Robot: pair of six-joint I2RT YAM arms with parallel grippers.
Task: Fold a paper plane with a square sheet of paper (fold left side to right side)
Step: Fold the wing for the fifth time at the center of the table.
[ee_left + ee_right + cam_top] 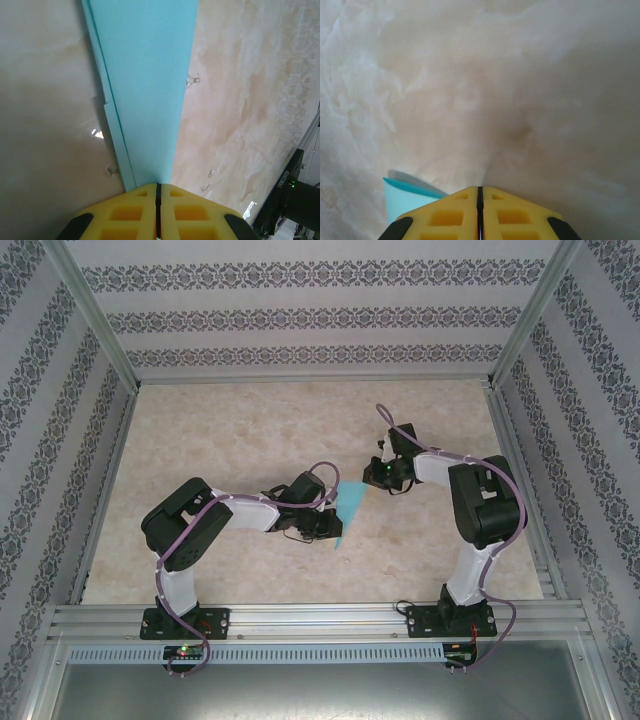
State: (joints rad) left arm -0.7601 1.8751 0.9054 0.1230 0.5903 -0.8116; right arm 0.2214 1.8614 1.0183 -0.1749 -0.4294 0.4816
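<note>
Paper is our reference: the paper plane [350, 510] lies flat on the table [240, 430], a long tapered strip with layered edges along one side. We see the left gripper [158, 186] clenched, its tips at the plane's narrow end; we cannot tell whether it pinches the sheet or only presses on it. The right gripper [480, 189], also clenched, sits at the plane's wide end, where a corner peeks out beside it. We judge slippage the main risk: either arm dragging sideways could skew the layers or tear the thin point, spoiling the crease.
</note>
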